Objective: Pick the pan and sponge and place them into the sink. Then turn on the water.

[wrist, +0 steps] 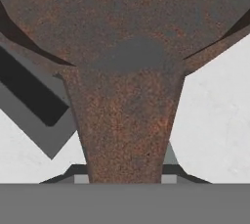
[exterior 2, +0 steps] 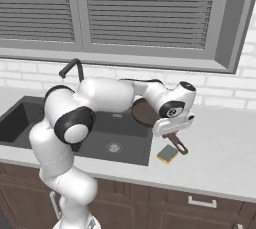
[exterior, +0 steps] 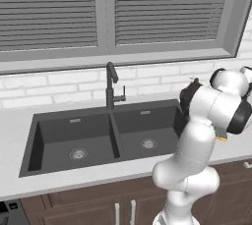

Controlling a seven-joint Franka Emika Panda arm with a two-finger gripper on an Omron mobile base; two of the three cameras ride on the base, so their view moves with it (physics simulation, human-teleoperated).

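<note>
One gripper, fingers clenched on one rusty round pan's tapered handle. One rectangular yellow sponge, just right of sink. Two basins, matte dark grey.

pan on counter under tool, sponge beside handle

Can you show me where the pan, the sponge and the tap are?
pan point(exterior 2: 145, 114), right base view, on its round brown bowl beside the hand.
sponge point(exterior 2: 167, 154), right base view, on its dark top face.
tap point(exterior: 110, 87), left base view, on its upright stem.

Blinded window above white brick wall.
</note>
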